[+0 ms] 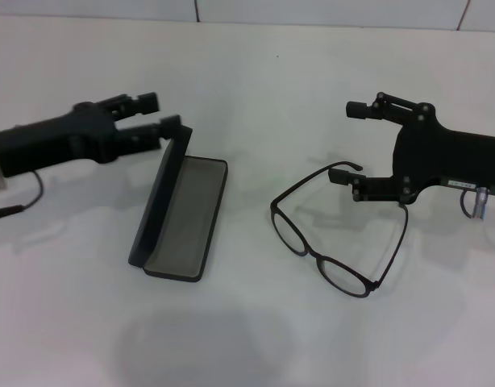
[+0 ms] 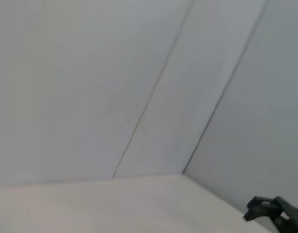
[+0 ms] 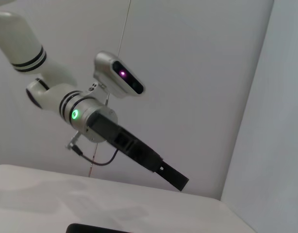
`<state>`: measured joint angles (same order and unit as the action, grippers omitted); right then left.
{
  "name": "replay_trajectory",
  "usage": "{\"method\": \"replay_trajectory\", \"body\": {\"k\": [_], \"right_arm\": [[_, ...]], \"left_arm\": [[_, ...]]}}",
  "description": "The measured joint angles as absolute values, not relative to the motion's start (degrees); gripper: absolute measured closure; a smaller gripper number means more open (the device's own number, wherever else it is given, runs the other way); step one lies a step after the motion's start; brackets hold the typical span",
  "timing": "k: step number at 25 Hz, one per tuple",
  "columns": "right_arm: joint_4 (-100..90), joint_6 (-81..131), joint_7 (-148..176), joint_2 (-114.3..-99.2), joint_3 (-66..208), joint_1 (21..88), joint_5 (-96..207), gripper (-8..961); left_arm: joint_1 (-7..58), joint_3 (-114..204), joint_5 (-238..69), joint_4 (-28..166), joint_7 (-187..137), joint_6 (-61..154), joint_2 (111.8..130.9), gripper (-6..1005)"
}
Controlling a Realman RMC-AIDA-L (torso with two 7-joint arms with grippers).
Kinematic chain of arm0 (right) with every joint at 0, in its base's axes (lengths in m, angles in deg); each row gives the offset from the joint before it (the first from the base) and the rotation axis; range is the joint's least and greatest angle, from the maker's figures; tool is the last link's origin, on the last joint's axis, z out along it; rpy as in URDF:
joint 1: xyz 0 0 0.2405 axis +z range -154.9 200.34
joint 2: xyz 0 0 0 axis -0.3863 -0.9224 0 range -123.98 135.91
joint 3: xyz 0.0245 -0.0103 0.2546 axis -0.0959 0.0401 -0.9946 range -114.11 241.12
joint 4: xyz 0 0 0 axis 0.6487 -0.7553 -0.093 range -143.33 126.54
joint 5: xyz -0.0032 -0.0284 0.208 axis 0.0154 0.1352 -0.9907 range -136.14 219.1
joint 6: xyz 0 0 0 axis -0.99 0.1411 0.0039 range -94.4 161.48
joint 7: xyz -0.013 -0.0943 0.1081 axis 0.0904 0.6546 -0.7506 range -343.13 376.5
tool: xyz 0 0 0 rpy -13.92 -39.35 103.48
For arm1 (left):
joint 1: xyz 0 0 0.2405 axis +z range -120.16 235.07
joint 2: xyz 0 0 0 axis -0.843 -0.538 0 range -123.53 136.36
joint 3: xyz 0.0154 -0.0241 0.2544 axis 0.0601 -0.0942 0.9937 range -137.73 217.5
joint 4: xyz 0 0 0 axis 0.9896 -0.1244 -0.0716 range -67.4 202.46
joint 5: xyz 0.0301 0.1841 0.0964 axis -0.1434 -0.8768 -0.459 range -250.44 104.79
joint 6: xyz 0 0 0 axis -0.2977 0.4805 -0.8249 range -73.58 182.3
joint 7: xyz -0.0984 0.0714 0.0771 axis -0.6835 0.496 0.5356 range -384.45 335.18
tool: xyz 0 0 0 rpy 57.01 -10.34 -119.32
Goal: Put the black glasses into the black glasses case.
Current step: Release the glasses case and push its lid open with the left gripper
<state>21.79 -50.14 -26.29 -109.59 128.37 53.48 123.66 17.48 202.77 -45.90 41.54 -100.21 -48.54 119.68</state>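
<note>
The left pincer (image 1: 155,118) reached in level from the left, its fingers apart, the lower one well above the top edge of the raised lid of the black glasses case (image 1: 180,216), which lay open on the white worktop (image 1: 255,322). The right pincer (image 1: 351,141) came in from the right, fingers spread, the lower one well above a temple arm of the black glasses (image 1: 336,234), unfolded beside the case.
</note>
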Motion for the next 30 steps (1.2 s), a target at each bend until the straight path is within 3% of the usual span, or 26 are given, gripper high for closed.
{"method": "replay_trajectory", "body": {"k": [9,18,25,30], "right_arm": [[22.8,-49.7,-24.8,-109.45,128.4,53.8,123.8,96],[28.5,-47.2,-30.7,-109.42,128.8,54.2,127.3,96],[28.0,-45.6,-30.8,-109.51,128.8,54.5,127.4,96],[27.8,-45.4,-30.8,-109.59,128.9,54.8,127.4,97]], "left_arm": [[15.6,202.8,-48.1,36.2,-108.3,-48.9,120.34,145],[17.9,202.8,-40.5,36.7,-99.4,-50.1,121.59,151],[14.5,202.8,-50.6,34.8,-100.7,-51.0,121.44,156],[10.8,202.9,-53.4,22.7,-105.2,-50.7,125.13,159]]}}
